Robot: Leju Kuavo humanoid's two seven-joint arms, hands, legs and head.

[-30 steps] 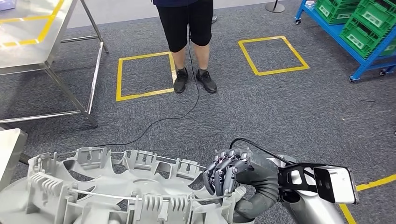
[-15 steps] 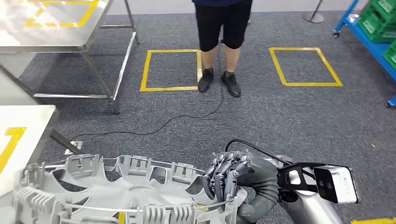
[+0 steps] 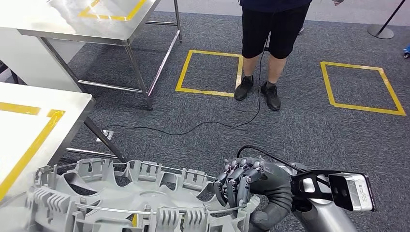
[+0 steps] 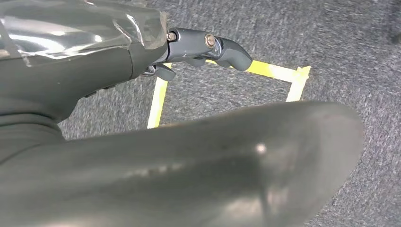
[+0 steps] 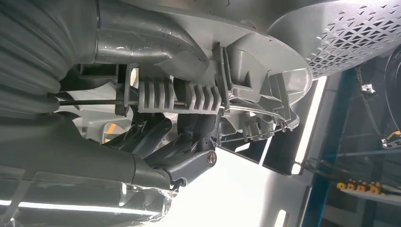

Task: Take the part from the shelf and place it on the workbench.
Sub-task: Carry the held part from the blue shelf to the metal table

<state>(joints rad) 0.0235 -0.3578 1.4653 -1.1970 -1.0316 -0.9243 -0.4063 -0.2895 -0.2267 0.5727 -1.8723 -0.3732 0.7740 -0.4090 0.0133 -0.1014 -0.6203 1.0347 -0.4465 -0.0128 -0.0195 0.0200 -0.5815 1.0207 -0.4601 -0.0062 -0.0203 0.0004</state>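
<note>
Part [image 3: 130,198]: large grey moulded disc, ribbed clips and a thin wire ring round the rim, carried low in front of the body, hollow back face upward, roughly level. Off the shelf already; not yet on any bench. Held flat, by judgement, so the clips stay clear of the fingers and the piece can go down without turning.

Right robot hand [image 3: 240,181]: dark fingers curled over the rim at the part's right edge, clamped on it, thumb underneath. Same grip from the right wrist view [image 5: 184,142], fingers hooked beneath a ribbed clip.

Left robot hand [image 4: 208,47]: seen from the left wrist view over carpet, with a broad smooth grey surface in front, probably its own thumb. Open or closed, touching or not: cannot tell.

Bench [image 3: 29,140]: steel top with yellow tape border, just beside the part's left edge, its corner beyond the far rim. Likely destination; taped outline presumably marks the drop zone. Next step calls for carrying the disc over the top and lowering it inside the tape.

Second steel table [image 3: 96,21]: farther off, also taped.

Floor [image 3: 338,140]: grey carpet, two yellow taped squares [image 3: 210,72], black cable [image 3: 193,130] trailing across.

Person [image 3: 270,43]: standing between the squares, well apart, dark shorts and shoes.

Risk: a long carry in a rim-only grip, tilt possible.
</note>
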